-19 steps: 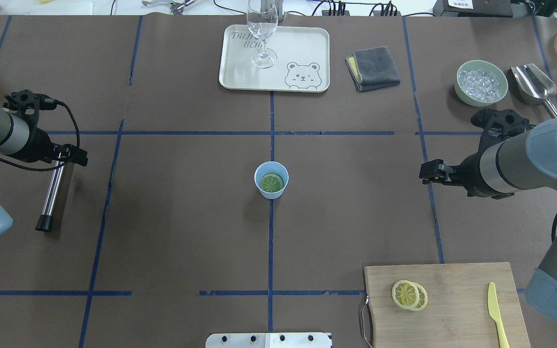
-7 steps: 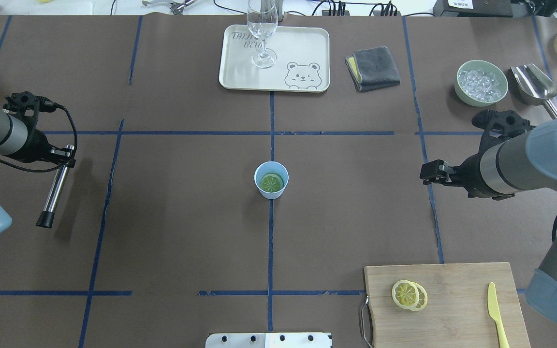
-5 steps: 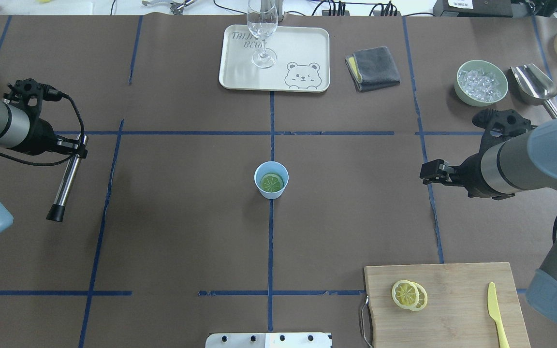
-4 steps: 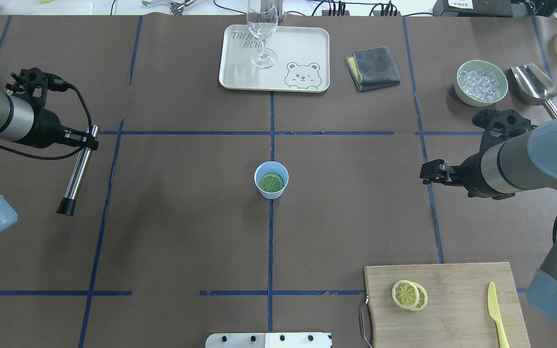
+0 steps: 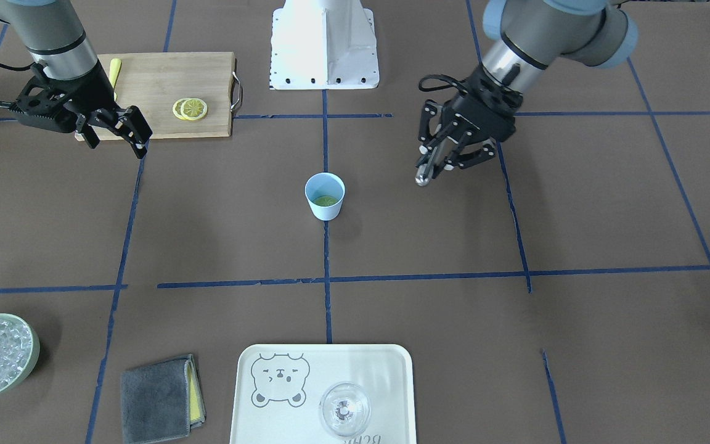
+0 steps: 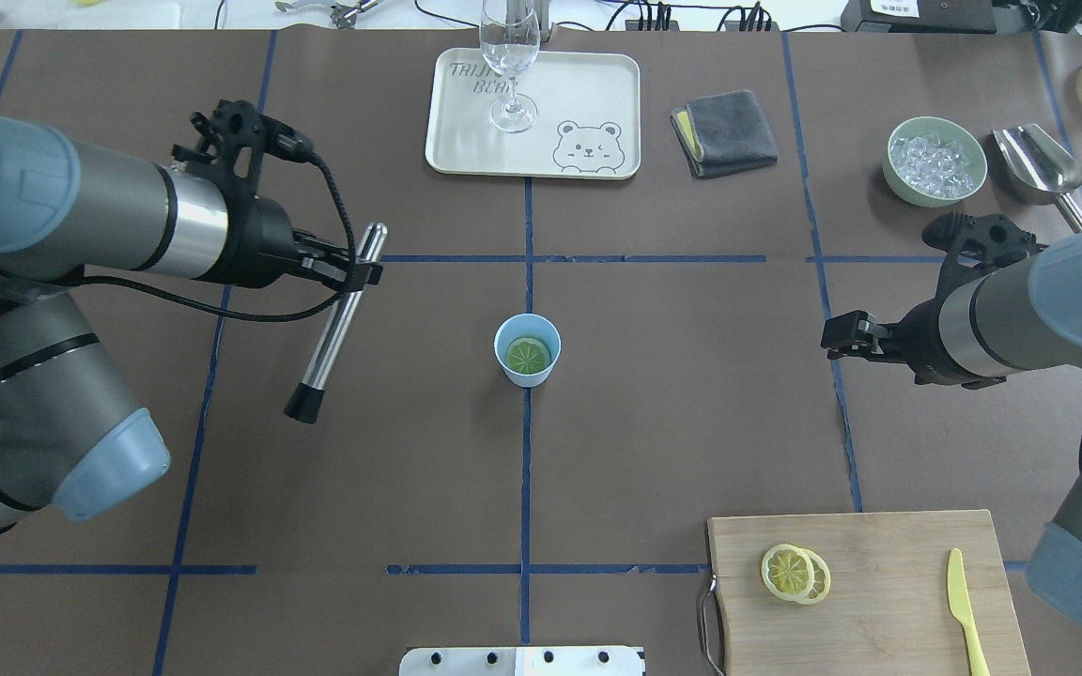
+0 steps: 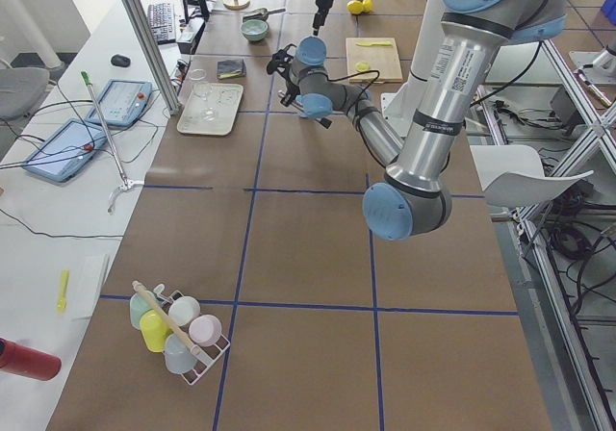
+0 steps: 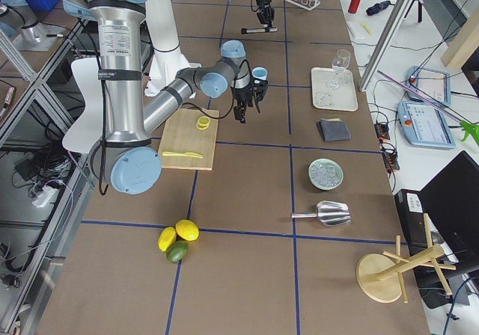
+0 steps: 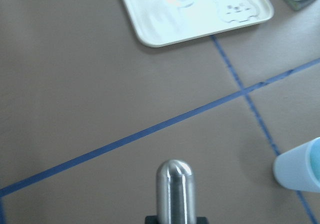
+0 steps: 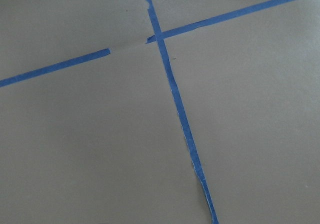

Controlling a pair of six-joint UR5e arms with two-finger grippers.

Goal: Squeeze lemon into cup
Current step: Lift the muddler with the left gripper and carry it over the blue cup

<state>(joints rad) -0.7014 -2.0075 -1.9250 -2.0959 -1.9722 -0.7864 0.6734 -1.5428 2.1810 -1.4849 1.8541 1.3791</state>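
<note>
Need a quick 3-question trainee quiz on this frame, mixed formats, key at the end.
1. True or false: the cup already has a lemon slice inside it.
2. What is the left gripper holding? A) a metal rod B) a yellow knife C) nothing
3. How many lemon slices lie on the cutting board?

Key: 1 true. 2 A. 3 two, overlapping.
</note>
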